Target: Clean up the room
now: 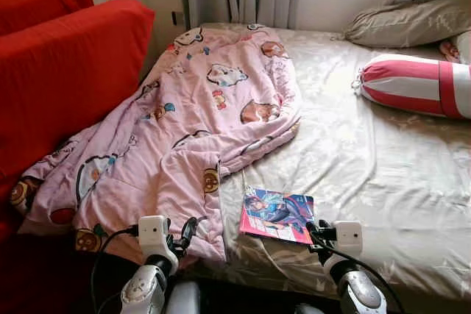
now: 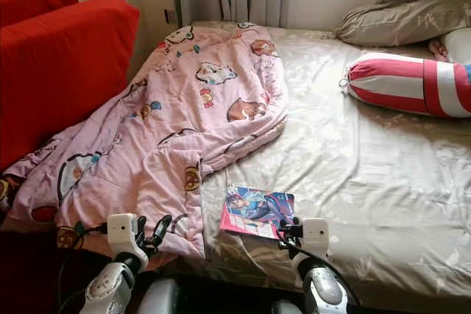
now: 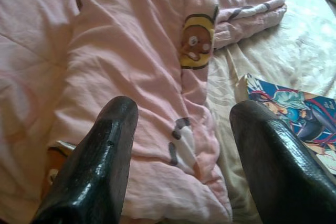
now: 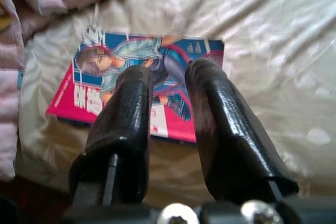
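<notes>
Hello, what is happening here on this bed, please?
A humanoid robot stands at the edge of a bed. Its right tool hovers just above a comic book lying on the sheet, fingers slightly apart, holding nothing. Its left tool is open over a rumpled pink blanket that spills toward a red sofa. Nothing is grasped yet.

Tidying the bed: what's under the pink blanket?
The pink blanket lies on the beige sheet and spills onto the red sofa. Anything beneath its folds is hidden.
</notes>
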You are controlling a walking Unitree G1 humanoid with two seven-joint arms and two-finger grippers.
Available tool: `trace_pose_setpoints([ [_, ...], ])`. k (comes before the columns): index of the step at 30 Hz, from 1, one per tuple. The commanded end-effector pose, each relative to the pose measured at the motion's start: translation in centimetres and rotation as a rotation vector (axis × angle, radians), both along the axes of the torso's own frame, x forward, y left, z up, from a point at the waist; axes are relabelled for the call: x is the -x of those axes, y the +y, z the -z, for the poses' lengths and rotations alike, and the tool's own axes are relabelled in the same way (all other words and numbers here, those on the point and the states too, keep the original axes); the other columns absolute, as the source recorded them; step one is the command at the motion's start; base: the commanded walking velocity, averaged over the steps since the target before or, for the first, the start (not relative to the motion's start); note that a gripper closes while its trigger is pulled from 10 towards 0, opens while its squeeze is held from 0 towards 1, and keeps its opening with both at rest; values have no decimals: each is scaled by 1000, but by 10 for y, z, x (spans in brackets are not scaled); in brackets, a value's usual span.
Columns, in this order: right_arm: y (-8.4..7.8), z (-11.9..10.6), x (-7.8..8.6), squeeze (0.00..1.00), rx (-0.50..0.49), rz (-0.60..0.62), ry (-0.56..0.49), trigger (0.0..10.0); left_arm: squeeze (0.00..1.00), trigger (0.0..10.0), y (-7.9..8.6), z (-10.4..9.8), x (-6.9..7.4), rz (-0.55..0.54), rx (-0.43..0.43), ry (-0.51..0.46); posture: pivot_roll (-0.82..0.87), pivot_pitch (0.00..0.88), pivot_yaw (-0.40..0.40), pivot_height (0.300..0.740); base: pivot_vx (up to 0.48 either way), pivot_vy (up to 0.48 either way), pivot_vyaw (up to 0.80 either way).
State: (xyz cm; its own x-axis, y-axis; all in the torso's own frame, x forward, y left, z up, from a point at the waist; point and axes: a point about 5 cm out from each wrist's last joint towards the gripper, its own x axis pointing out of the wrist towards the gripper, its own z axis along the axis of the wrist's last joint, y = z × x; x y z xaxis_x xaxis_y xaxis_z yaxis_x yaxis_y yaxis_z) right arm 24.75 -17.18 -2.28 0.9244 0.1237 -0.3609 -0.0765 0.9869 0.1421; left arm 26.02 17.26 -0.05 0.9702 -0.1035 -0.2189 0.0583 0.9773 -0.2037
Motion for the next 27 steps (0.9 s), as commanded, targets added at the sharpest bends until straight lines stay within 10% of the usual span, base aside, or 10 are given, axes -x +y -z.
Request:
trace_pose_setpoints([
  [1,0,5,3,0,8,-11,36,10000,0,10000,0,-1,-1,2,5,-2,3,83,-1,630,0,0,0],
  [27,4,13,12,0,6,-22,67,10000,0,10000,1,-4,-4,5,2,-17,4,98,-1,615,113,0,123],
])
